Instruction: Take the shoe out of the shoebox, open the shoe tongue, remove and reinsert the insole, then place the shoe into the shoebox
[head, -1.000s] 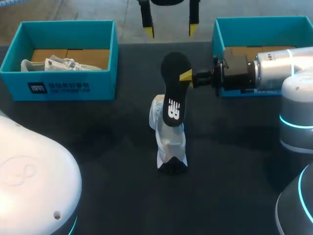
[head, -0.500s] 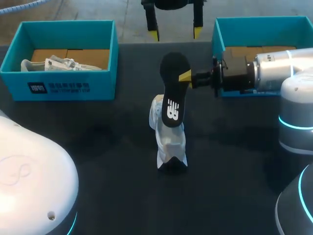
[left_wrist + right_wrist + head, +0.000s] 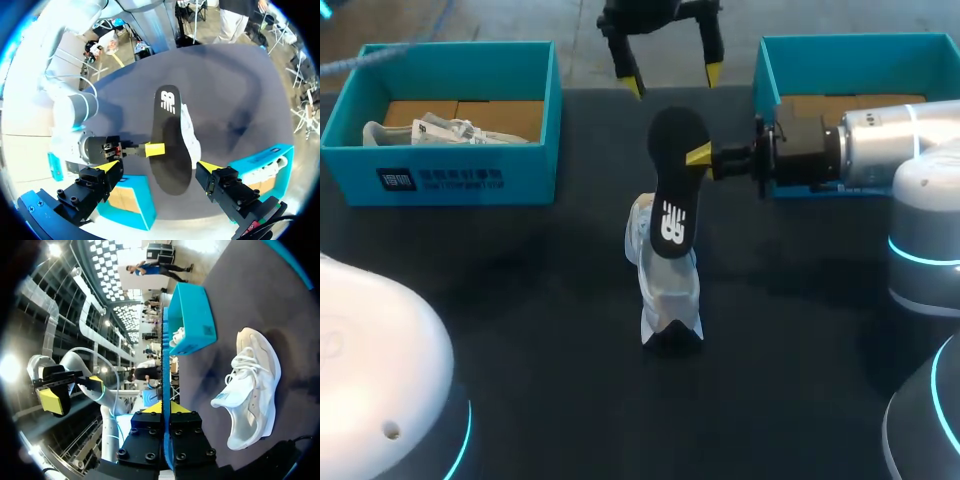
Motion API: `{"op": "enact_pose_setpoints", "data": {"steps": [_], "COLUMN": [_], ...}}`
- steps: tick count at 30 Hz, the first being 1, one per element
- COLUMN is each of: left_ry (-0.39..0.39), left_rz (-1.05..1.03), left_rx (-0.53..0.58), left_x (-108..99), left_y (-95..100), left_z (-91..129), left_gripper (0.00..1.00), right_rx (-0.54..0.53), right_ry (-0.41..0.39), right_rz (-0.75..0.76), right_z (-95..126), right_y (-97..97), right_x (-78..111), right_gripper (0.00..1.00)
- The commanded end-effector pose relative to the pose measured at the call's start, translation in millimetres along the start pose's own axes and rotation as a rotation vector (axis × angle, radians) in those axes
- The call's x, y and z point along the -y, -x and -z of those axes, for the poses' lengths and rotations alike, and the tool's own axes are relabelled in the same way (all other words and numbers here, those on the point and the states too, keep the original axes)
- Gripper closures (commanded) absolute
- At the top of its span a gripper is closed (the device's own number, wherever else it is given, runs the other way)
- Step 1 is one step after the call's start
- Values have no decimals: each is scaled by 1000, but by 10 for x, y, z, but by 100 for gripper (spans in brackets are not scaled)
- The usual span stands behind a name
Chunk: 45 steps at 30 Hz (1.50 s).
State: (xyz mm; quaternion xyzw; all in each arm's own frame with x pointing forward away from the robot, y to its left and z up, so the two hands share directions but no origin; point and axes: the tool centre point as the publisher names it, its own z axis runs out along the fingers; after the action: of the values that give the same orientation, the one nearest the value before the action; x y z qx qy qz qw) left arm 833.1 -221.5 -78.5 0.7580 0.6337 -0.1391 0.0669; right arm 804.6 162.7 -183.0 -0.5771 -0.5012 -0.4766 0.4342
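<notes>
A white shoe [image 3: 665, 290] stands upright mid-table. Above it my right gripper [image 3: 700, 157] is shut on the edge of the black insole [image 3: 674, 190], which hangs upright with its lower end at the shoe's opening. In the right wrist view the insole [image 3: 163, 365] shows edge-on between the shut fingers of that gripper [image 3: 163, 409], with the shoe [image 3: 250, 390] beside it. My left gripper [image 3: 673, 82] hovers open beyond the insole's far end. In the left wrist view its own gripper [image 3: 159, 166] frames the insole [image 3: 170, 145] and shoe [image 3: 191, 135].
A teal shoebox [image 3: 450, 170] at the far left holds another white shoe [image 3: 430, 130] and brown paper. A second teal shoebox [image 3: 860, 50] stands at the far right, behind my right arm's wrist. My arms' white bases fill the near corners.
My left gripper has dropped closer to the insole's far end and turned slightly. The right gripper, insole and shoe have stayed put.
</notes>
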Motion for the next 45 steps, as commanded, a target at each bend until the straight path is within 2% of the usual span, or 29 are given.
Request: {"op": "enact_pose_setpoints", "data": {"steps": [1, 5, 12, 24, 36, 45], "left_ry": [18, 16, 23, 129, 211, 247], "left_rz": [-31, -37, -60, -37, -15, -25], "left_rx": [292, 390, 546, 771, 968, 1089], "left_x": [33, 47, 230, 214, 195, 171], "left_y": [-144, -140, -160, -81, -371, -405], "left_z": [-122, -128, -45, 120, 83, -75], "left_gripper": [0, 0, 0, 0, 0, 0], "right_rx": [-1, 0, 4, 16, 20, 19], "right_ry": [6, 11, 20, 34, 56, 82], "right_rz": [-1, 0, 3, 3, 11, 13], "right_z": [33, 67, 128, 234, 308, 387], "right_y": [10, 0, -19, -29, -81, -131], "right_x": [9, 2, -18, -16, -45, -27], "right_gripper": [100, 100, 100, 100, 100, 100]}}
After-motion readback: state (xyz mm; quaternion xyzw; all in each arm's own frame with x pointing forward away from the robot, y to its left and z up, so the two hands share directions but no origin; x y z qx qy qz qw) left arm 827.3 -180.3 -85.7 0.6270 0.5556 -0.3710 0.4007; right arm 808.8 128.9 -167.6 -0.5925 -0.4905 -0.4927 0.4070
